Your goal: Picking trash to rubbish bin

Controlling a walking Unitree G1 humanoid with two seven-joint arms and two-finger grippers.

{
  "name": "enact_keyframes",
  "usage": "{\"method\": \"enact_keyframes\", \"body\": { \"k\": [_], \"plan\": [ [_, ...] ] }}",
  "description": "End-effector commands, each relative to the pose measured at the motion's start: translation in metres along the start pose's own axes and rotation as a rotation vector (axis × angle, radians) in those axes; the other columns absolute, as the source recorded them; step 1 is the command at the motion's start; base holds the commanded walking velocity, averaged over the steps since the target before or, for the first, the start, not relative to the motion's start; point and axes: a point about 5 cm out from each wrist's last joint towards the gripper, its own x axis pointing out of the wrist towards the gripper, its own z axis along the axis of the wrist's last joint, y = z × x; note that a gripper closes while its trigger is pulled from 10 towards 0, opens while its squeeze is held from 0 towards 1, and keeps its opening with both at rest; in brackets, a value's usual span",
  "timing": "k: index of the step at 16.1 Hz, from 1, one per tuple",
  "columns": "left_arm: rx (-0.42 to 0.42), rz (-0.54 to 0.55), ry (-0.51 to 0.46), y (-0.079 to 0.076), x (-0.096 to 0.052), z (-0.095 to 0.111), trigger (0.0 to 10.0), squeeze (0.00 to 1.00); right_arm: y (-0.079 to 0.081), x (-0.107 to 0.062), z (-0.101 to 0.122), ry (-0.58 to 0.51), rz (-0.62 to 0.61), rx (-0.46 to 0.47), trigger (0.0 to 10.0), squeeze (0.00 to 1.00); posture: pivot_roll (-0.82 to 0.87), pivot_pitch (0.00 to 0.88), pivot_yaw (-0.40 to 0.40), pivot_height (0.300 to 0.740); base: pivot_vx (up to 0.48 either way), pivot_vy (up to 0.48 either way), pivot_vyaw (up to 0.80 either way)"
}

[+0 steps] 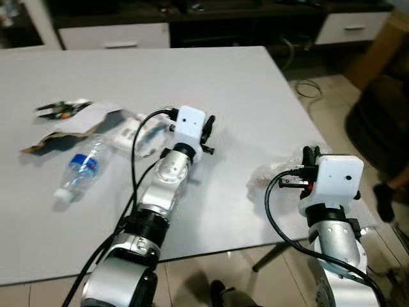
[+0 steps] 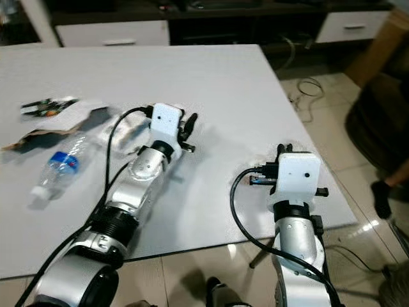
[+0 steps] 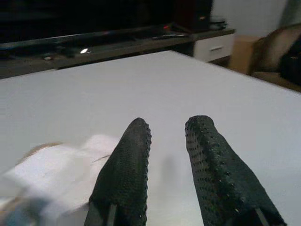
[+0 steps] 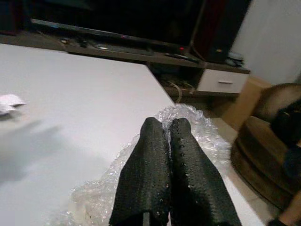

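Right end effector [image 4: 164, 127] fingers pressed together, above bubble wrap [image 4: 197, 136] at tabletop [image 1: 192, 77] edge nearest the robot. Left end effector [image 3: 167, 129] parted, empty, beside white paper [image 3: 61, 165]. Wrap: light, soft, slippery; pinch a bunched fold. Head view adds plastic bottle [image 1: 80, 169], left of left end effector.

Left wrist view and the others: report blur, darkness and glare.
Left wrist view: white wrapper beside the left gripper is blurred, background dark. Right wrist view: bubble wrap fairly sharp, room behind dim. Eye views: soft focus, table evenly lit, faint floor glare.
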Motion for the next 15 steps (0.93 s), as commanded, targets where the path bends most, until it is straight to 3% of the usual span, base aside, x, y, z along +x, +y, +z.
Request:
{"method": "enact_keyframes", "body": {
  "k": [1, 15],
  "plan": [
    [-0.001, -0.020, 0.003, -0.0030, 0.0030, 0.0030, 10.0, 0.00, -0.0016, -0.0030, 0.0047, -0.017, -0.011, 0.007, 10.0, 0.00, 0.04, 0.114, -0.028, 0.740, -0.266, 0.000, 0.00],
    [-0.011, -0.041, 0.022, -0.0061, 0.0041, 0.0017, 10.0, 0.00, -0.0017, -0.0033, 0.0049, -0.016, -0.015, 0.006, 10.0, 0.00, 0.04, 0.112, -0.027, 0.740, -0.312, 0.000, 0.00]
  ]
}}
